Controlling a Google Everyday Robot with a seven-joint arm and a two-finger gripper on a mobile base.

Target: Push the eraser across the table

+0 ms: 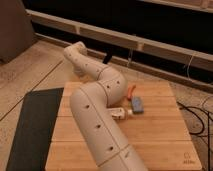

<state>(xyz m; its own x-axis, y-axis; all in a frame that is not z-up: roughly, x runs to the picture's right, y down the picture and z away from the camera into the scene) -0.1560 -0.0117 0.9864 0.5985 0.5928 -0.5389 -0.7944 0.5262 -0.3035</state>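
The worktop (165, 130) was light bamboo-coloured, striped by its planks, with a small dark logo (187, 161) in one corner. The eraser (137, 104) was blue-grey, the slim item (131, 91) orange and the bottle (119, 113) white. The arm (95, 115) was cream-white and dotted with dark holes, its claw out of view; the mat (35, 125) was dark grey and the floor (45, 65) speckled beige.

The gripper jaws are unseen; arm (97, 125) covers at most the bottle's left end.
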